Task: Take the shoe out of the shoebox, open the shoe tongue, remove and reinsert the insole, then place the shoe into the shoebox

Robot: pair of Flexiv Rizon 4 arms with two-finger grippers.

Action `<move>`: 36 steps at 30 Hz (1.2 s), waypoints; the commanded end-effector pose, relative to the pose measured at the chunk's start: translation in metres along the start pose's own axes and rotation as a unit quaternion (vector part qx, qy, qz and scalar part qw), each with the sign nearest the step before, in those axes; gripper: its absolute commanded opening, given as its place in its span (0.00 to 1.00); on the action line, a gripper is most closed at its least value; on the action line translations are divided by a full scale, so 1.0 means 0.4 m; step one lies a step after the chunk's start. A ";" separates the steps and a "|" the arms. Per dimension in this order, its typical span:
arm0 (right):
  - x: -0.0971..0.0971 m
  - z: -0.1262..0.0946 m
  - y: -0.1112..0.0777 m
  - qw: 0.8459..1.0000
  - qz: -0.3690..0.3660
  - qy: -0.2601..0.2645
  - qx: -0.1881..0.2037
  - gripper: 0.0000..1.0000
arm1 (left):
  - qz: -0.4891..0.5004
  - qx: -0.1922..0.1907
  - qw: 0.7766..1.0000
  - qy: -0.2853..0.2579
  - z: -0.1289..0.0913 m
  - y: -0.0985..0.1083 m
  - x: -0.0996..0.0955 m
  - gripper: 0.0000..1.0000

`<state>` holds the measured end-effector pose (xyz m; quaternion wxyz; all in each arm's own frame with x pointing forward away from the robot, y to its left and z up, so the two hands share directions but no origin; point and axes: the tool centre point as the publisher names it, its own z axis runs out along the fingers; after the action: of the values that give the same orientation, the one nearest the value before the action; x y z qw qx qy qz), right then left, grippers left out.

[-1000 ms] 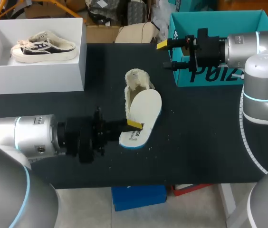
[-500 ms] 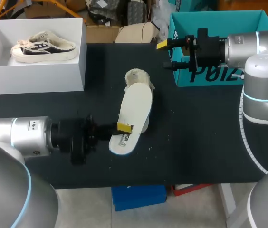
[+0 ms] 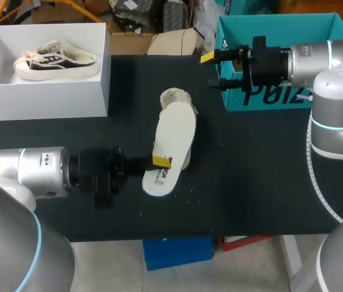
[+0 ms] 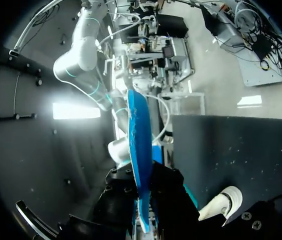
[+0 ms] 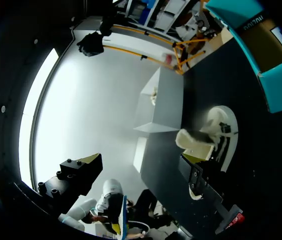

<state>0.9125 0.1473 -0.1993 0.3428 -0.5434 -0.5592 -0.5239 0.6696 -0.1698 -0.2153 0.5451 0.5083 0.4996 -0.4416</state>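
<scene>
A fleece-lined shoe (image 3: 173, 96) lies in the middle of the black table. Its white insole (image 3: 173, 137), blue on the underside, is held up in the air above it and hides most of it. My left gripper (image 3: 161, 161) is shut on the insole's near end. In the left wrist view the insole (image 4: 139, 145) stands edge-on between the fingers, with a bit of the shoe's fleece (image 4: 227, 199) beside them. My right gripper (image 3: 209, 70) hangs open and holds nothing, beyond the shoe at the teal box's corner. From the right wrist view the shoe (image 5: 220, 122) lies ahead of it.
A white shoebox (image 3: 44, 100) stands at the back left with another shoe (image 3: 56, 59) inside. A teal box (image 3: 269, 97) stands at the back right, close beside my right gripper. White crumbs dot the table around the shoe.
My left gripper drew the insole's near end to the left, so the insole now is in line over the shoe, then edged slightly right. The right arm has not moved.
</scene>
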 end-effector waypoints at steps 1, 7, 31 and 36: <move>-0.003 0.004 -0.001 1.000 0.000 0.000 -0.001 1.00 | 0.023 -0.009 1.000 -0.006 0.019 0.019 0.019 0.00; -0.003 0.004 -0.001 1.000 0.000 0.000 -0.001 1.00 | 0.034 -0.020 0.999 -0.014 0.013 0.060 0.041 0.00; -0.003 0.004 -0.001 1.000 0.000 0.000 -0.001 1.00 | 0.026 -0.057 0.998 0.021 0.035 0.406 0.109 0.00; -0.003 0.004 -0.001 1.000 0.000 0.000 -0.001 1.00 | 0.030 -0.060 0.998 0.019 0.050 0.452 0.118 0.00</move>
<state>0.9124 0.1474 -0.1993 0.3427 -0.5435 -0.5591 -0.5240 0.8346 -0.1600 -0.2399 0.5809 0.4940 0.5222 -0.3819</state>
